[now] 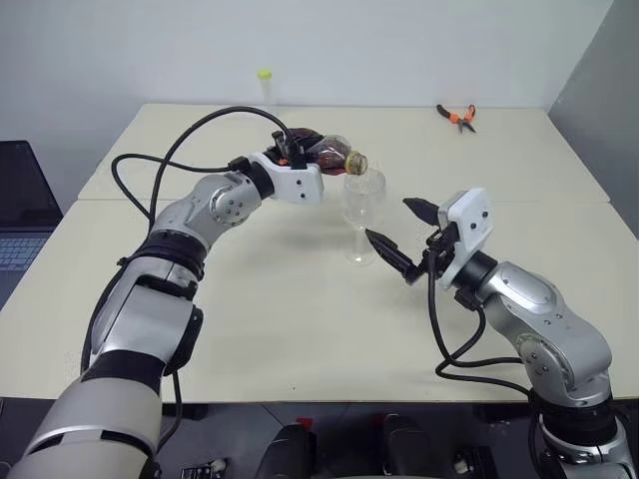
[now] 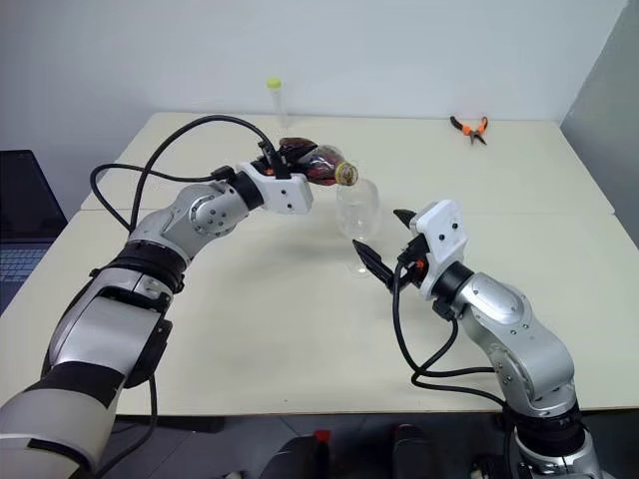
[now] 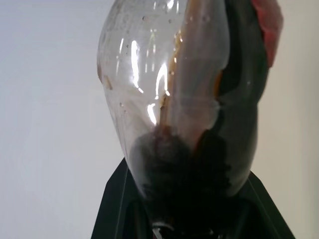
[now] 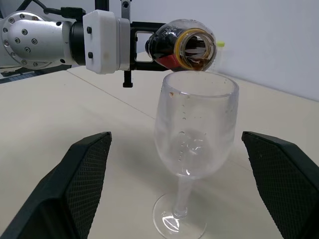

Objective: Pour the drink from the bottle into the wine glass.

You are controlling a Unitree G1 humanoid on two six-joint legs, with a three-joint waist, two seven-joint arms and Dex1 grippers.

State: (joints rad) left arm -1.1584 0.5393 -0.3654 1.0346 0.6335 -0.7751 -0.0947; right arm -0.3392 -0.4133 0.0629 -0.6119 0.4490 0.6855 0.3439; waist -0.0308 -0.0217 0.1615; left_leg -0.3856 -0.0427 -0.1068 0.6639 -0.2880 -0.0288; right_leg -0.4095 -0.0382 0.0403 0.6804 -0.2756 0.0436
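Risk first: bottle (image 1: 321, 151) lay tipped almost level over glass (image 1: 362, 215), mouth just above the rim on the side nearer the left arm, so a spill onto table (image 1: 280, 319) looked the likeliest failure. Could have come from drink (image 4: 167, 47) running out faster than judged, or from the mouth sitting too near the rim's edge and sending the stream down the outside of the bowl. Could also have come from the neck knocking the rim and toppling a tall, narrow-footed glass with nothing holding it. Bowl looked empty, with droplets on the inside; dark liquid had pooled at the lip of the bottle, not yet seen falling.

Left gripper (image 1: 300, 152) was clamped tight on the bottle's round body, fingers pressed to either side, held above the table beside the glass. Right gripper (image 1: 399, 236) stood wide apart, empty, one finger (image 4: 82, 174) on each side of the glass at stem and lower-bowl height, near but touching nothing. Glass stood upright near the table's middle.
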